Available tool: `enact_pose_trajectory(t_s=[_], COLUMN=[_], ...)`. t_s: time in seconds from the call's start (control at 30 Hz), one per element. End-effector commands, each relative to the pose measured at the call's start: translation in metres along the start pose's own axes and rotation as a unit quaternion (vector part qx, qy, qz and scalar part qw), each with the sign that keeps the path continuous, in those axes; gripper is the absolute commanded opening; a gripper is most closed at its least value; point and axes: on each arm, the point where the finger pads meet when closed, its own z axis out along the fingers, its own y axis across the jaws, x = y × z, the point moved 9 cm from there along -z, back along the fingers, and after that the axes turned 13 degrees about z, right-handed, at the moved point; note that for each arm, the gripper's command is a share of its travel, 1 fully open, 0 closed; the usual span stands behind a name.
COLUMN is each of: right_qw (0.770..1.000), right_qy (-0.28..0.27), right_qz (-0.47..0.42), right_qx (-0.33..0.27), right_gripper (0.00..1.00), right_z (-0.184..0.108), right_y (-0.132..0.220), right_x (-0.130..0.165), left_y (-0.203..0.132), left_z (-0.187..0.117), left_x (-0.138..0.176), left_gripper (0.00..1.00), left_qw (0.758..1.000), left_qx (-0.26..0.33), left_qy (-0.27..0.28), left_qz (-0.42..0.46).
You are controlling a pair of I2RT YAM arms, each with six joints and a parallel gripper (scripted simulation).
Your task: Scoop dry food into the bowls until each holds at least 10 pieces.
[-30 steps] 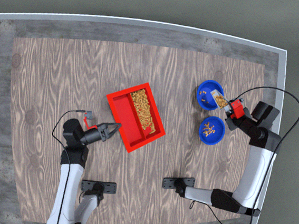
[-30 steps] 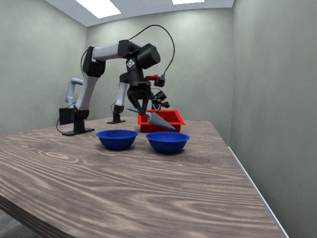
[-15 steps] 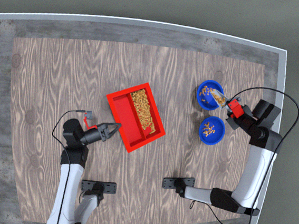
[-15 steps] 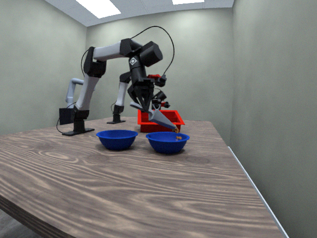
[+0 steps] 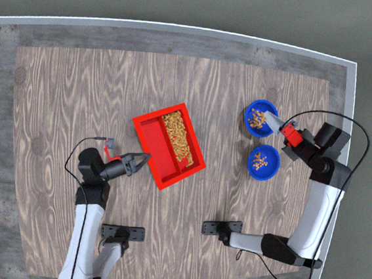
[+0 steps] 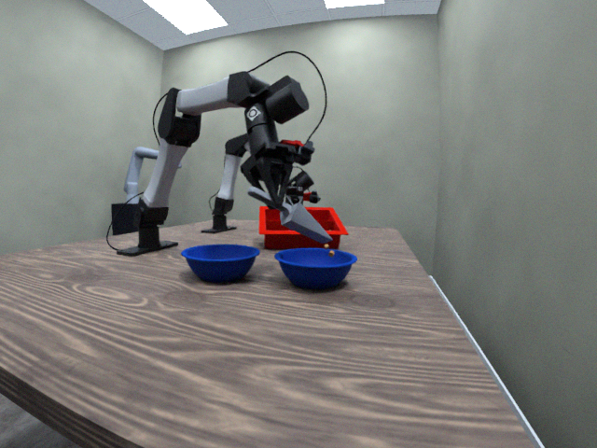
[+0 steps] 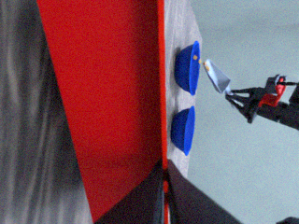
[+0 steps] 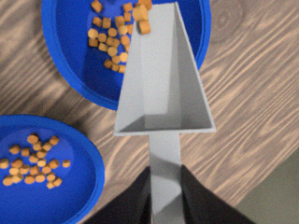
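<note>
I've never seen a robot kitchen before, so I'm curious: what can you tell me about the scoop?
The grey, plastic-looking scoop has a flat, straight handle and an open, straight-walled pan that narrows toward its lip. The black right gripper is shut on the handle. It hangs tipped lip-down above one round blue bowl. A few tan food pieces are at the lip; the rest of its pan is bare.
</note>
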Motion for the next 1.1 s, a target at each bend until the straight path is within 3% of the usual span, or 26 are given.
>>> enact_pose_trajectory(t_s=[0.0,0.03,0.07,0.13,0.3,0.5,0.53,0.6,0.63,0.67,0.8,0.83,0.97,1.0,1.07], right_qw=[0.999,0.999,0.997,0.998,0.996,0.994,0.994,0.995,0.998,0.999,0.999,1.000,0.999,1.000,0.999], right_qy=[-0.015,-0.015,-0.028,-0.009,0.006,0.013,0.002,-0.011,-0.002,0.008,-0.001,0.003,-0.006,0.002,-0.006], right_qz=[0.003,0.003,0.001,-0.002,-0.005,-0.008,-0.002,0.002,0.002,0.002,0.006,-0.001,0.001,-0.005,-0.002], right_qx=[0.045,0.045,0.073,0.061,0.085,0.105,0.112,0.098,0.066,0.034,0.044,0.027,0.037,0.018,0.032], right_gripper=[0.00,0.00,0.00,0.00,0.00,0.00,0.00,0.00,0.00,0.00,0.00,0.00,0.00,0.00,0.00], right_z=[-0.009,-0.009,-0.037,-0.025,-0.029,-0.034,-0.040,-0.035,-0.007,-0.007,-0.021,-0.007,-0.018,-0.003,-0.019], right_y=[-0.017,-0.017,-0.017,-0.005,0.002,0.004,-0.010,-0.015,-0.016,-0.012,-0.014,-0.010,-0.010,-0.007,-0.009], right_x=[-0.006,-0.006,-0.009,-0.008,-0.015,-0.020,-0.013,-0.011,-0.008,0.002,0.004,-0.001,-0.002,-0.004,-0.003], left_y=[-0.033,-0.033,-0.033,-0.033,-0.033,-0.033,-0.033,-0.033,-0.033,-0.033,-0.033,-0.033,-0.033,-0.033,-0.033], left_z=[-0.006,-0.006,-0.006,-0.006,-0.006,-0.006,-0.006,-0.006,-0.006,-0.006,-0.006,-0.006,-0.006,-0.006,-0.006], left_x=[-0.013,-0.013,-0.013,-0.013,-0.013,-0.013,-0.013,-0.013,-0.013,-0.013,-0.013,-0.013,-0.013,-0.013,-0.013], left_gripper=[0.00,0.00,0.00,0.00,0.00,0.00,0.00,0.00,0.00,0.00,0.00,0.00,0.00,0.00,0.00], left_qw=[0.998,0.998,0.998,0.998,0.998,0.998,0.998,0.998,0.998,0.998,0.998,0.998,0.998,0.998,0.998], left_qx=[0.027,0.027,0.027,0.027,0.027,0.027,0.027,0.027,0.027,0.027,0.027,0.027,0.027,0.027,0.027], left_qy=[-0.013,-0.013,-0.013,-0.013,-0.013,-0.013,-0.013,-0.013,-0.013,-0.013,-0.013,-0.013,-0.013,-0.013,-0.013], left_qz=[0.058,0.058,0.058,0.058,0.058,0.058,0.058,0.058,0.058,0.058,0.058,0.058,0.058,0.058,0.058])
